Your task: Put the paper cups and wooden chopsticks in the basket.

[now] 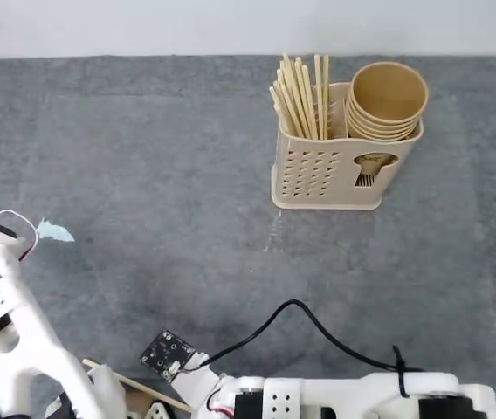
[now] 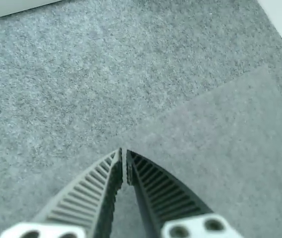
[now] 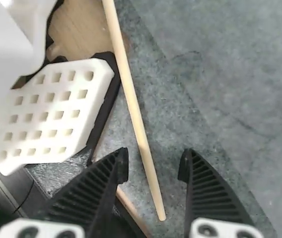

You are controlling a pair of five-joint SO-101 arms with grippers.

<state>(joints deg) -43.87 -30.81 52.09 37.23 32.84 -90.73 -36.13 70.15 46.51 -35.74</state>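
Risk: stray chopstick (image 3: 133, 116) lies just beside the other arm's white body (image 3: 46, 114), so a closing finger could snag there or roll the stick aside. Right gripper (image 3: 153, 168) low, jaws apart, straddling the stick near its end. Left gripper (image 2: 122, 163) closed on nothing over the mat (image 2: 131, 59). Basket (image 1: 322, 175) well apart, already holding paper cups (image 1: 388, 96)

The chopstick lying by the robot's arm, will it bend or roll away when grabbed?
The chopstick looks like thin straight wood, so probably stiff and very light. It looks round and slim, so it may roll or slip as the right gripper's open fingers close. The fuzzy grey mat likely slows any rolling.
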